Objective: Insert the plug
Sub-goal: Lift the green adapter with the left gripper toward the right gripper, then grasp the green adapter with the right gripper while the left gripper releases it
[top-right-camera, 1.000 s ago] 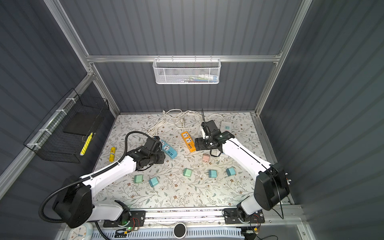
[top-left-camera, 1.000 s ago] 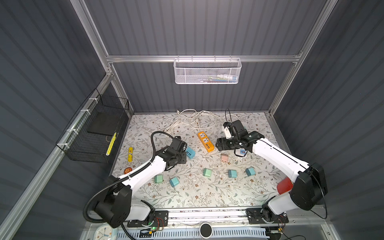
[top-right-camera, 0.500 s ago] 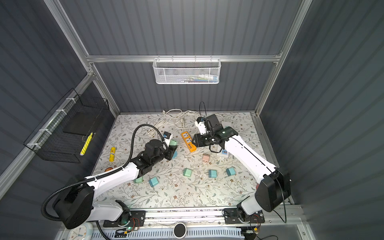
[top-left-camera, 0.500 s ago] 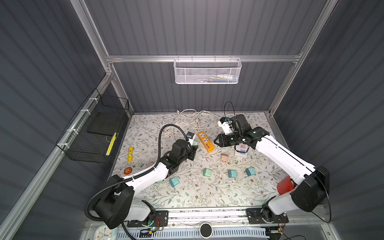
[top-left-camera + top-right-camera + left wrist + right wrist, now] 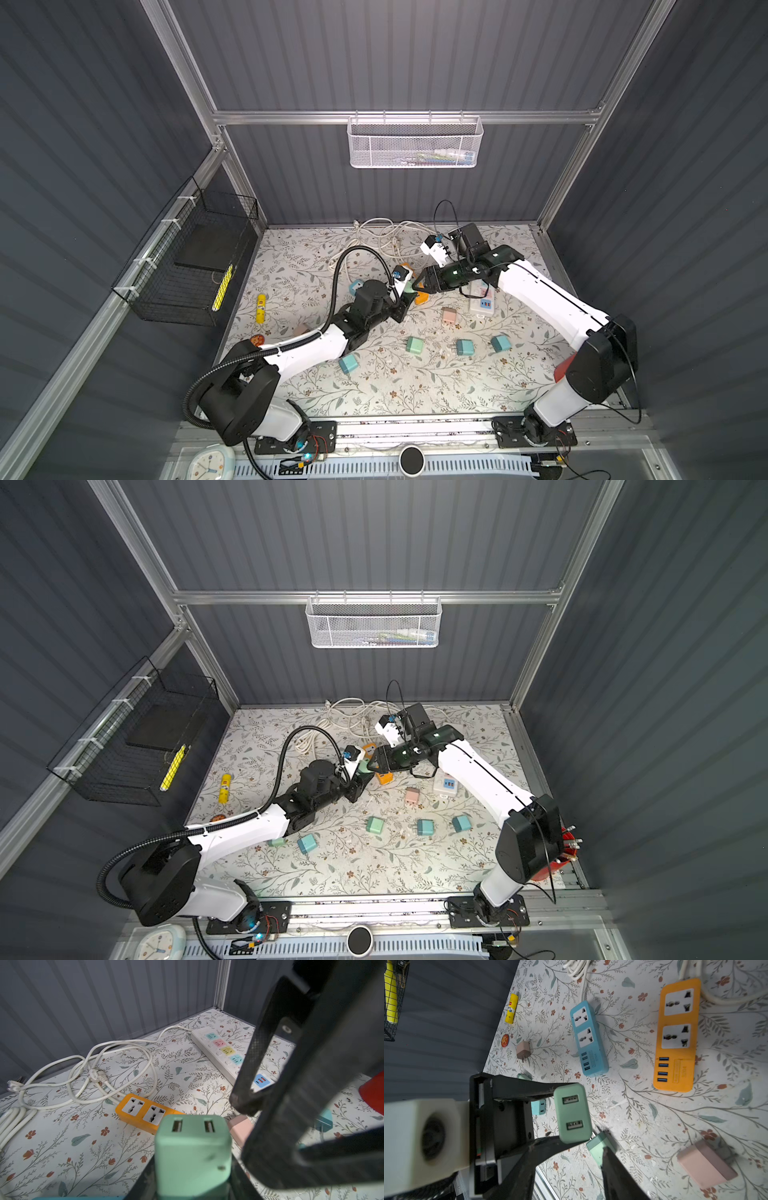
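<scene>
Bimanual cell, plug raised between the two arms. The left gripper [image 5: 577, 1112] is clamped on the green plug [image 5: 193, 1147] and holds it clear of the floral mat [image 5: 374, 386]. The plug's two USB ports are in sight of both wrist cameras; its prongs are hidden. In both top views the plug sits over the orange strip [image 5: 143, 1111], which lies flat with two sockets facing up. The strip's white cord [image 5: 87, 1076] is coiled by the back wall. The right gripper hangs just beside the plug, almost tip to tip with the left gripper. Its fingers [image 5: 618, 1176] stand apart with nothing between them, and whether either one touches the plug cannot be told. A blue strip [image 5: 588, 1039] lies on the mat on the left arm's side of the orange strip. A white strip [image 5: 220, 1049] with coloured sockets lies on the right arm's side. A pink plug [image 5: 706, 1165] rests on the mat near the white strip.
</scene>
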